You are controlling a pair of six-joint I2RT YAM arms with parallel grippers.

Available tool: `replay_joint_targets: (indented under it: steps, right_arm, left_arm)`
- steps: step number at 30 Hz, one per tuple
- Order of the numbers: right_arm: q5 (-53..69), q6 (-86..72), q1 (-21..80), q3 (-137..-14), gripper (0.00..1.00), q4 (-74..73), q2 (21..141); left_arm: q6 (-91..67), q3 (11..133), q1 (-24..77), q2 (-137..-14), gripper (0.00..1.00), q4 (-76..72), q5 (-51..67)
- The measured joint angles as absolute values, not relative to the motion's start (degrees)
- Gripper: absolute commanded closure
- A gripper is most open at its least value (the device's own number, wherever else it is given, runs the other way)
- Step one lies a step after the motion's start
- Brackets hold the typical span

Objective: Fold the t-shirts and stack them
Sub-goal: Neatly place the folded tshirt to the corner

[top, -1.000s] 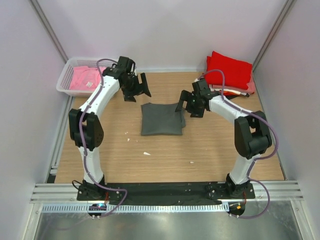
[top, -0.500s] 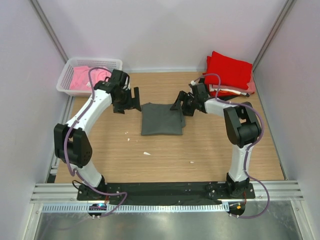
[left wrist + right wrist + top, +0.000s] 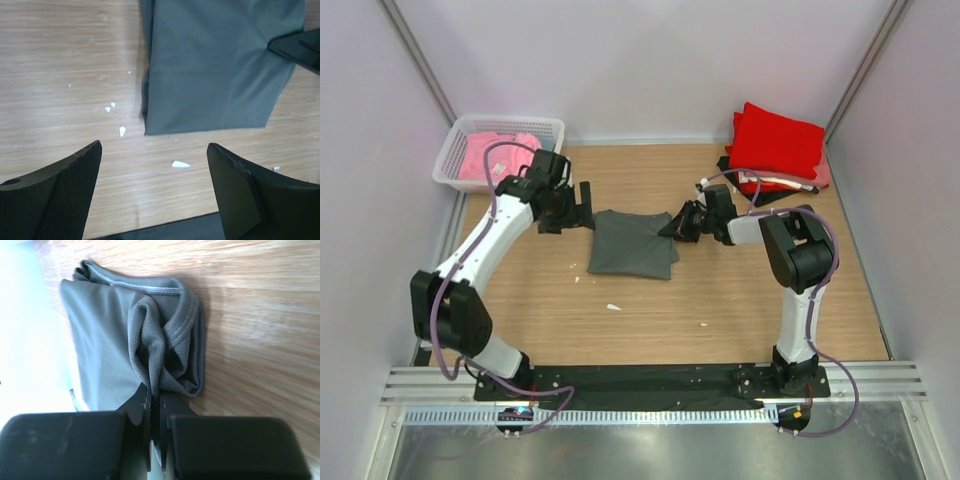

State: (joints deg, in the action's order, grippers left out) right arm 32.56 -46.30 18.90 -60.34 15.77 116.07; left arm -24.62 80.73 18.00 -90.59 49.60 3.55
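Far left, a pink t-shirt (image 3: 495, 158) lies in the white basket (image 3: 448, 165). Your left pincer (image 3: 582, 207) has its jaws apart over the desk (image 3: 650, 320), just beside the left edge of the folded dark grey t-shirt (image 3: 630, 245). Your right pincer (image 3: 675, 226) is clamped on that shirt's right edge, bunching the cloth. Folded red t-shirts (image 3: 778, 140) sit stacked far right.

Far edge of dark grey t-shirt (image 3: 215, 65) cut off at frame top in left wrist view, right gripper (image 3: 155, 397) tips buried in its bunched fold, lower shirts (image 3: 822, 176) mostly covered by red t-shirt (image 3: 778, 140), white flecks (image 3: 122, 131) too small to identify.
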Motion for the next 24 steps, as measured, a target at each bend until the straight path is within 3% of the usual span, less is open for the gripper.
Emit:
replay_joint_targets:
  steps: [8,24]
  right_arm:
    - [33.3,-47.8,17.7,-67.0,0.99,11.0,111.8]
    - [32.0,-41.6,11.4,-98.3,0.99,-10.3,113.4]
  left_arm:
    - [-25.6,68.2,18.0,-70.9,0.12,51.4,4.3]
    - [-29.3,52.9,18.0,-52.6,0.12,53.1,8.3]
